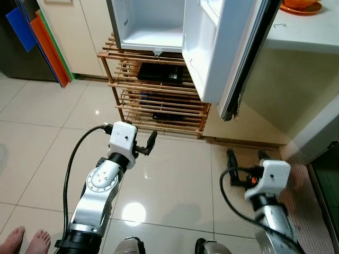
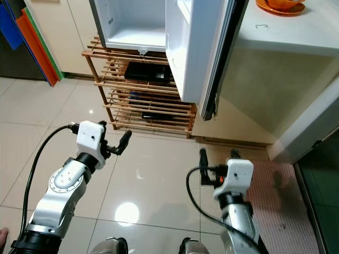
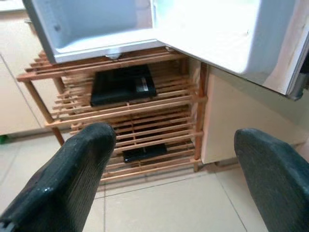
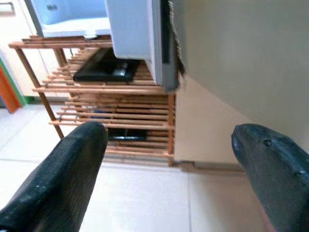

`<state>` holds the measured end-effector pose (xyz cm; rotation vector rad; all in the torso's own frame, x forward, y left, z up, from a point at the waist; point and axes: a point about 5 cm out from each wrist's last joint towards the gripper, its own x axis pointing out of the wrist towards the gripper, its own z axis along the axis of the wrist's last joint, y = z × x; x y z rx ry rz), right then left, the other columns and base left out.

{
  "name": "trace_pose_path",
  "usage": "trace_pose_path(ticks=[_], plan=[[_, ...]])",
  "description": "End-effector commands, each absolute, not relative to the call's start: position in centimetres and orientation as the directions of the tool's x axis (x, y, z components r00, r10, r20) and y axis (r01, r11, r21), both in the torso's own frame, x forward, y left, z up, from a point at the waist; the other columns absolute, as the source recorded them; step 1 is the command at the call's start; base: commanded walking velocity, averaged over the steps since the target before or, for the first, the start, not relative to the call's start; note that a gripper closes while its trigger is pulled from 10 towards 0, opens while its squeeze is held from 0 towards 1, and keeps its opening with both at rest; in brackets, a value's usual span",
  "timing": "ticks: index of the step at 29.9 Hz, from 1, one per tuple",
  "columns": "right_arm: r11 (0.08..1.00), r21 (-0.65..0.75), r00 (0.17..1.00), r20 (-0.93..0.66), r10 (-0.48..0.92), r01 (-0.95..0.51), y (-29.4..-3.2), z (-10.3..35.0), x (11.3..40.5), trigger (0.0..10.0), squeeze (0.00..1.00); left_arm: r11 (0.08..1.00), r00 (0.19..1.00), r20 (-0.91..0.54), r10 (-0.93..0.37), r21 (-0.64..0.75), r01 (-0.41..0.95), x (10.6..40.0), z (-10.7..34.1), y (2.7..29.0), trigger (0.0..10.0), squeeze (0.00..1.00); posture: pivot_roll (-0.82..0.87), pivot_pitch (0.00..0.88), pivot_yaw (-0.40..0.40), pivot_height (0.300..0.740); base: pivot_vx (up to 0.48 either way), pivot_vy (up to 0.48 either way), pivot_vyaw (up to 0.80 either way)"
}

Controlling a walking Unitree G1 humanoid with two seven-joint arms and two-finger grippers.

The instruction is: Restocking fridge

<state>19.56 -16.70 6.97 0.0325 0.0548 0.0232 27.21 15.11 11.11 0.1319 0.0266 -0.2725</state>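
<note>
Ahead of the robot, a small white fridge sits on top of a slatted wooden rack, its door swung wide toward the robot's right and its bottom shelf bare. On the rack's slats lie 2 flat black items, one on an upper tier, one lower down. Both arms are raised over the tiled floor, well short of the rack. Left gripper has its jaws spread apart and holds nothing; right gripper likewise stands wide and empty. An orange dish rests on the white bench at right. Bare feet of a person show at lower left.
</note>
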Motion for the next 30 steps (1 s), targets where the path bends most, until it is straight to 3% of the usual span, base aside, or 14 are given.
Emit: trace_pose_path(ticks=[1, 9, 12, 19, 30], plan=[[1.0, 0.019, 0.998, -0.066, 0.011, -0.009, -17.7, 6.7, 19.1, 10.0, 0.0, 0.958, 0.967, -0.046, -0.252, 0.131, 0.256, 26.5, 11.2, 16.1, 10.0, 0.0, -0.02, 0.075, 0.037, 0.74, 0.0, 0.0, 0.0], [1.0, 0.0, 0.991, -0.134, -0.002, 0.002, -21.6, 3.4, 18.8, 10.0, 0.0, 0.951, 0.966, -0.073, -0.246, 0.173, 0.255, 26.2, 10.4, 16.1, 10.0, 0.0, -0.01, 0.066, 0.025, 0.74, 0.0, 0.0, 0.0], [1.0, 0.001, 0.99, -0.138, -0.002, 0.002, -22.0, 3.1, 19.0, 10.0, 0.0, 0.953, 0.968, -0.068, -0.242, 0.171, 0.251, 26.5, 10.5, 15.9, 10.0, 0.0, -0.01, 0.065, 0.027, 0.74, 0.0, 0.0, 0.0], [1.0, 0.011, 0.979, -0.201, -0.025, 0.027, -24.8, 0.2, 18.9, 10.0, 0.0, 0.964, 0.975, -0.049, -0.217, 0.148, 0.222, 27.5, 11.2, 15.6, 10.0, 0.0, -0.02, 0.072, 0.028, 0.74, 0.292, 0.0, 0.0], [0.999, 0.019, 0.967, -0.251, -0.031, 0.037, -25.8, -1.0, 20.3, 10.0, 0.0, 0.964, 0.977, -0.034, -0.212, 0.154, 0.215, 28.2, 11.6, 15.2, 10.0, 0.0, -0.02, 0.075, 0.026, 0.74, 0.373, 0.0, 0.0]])
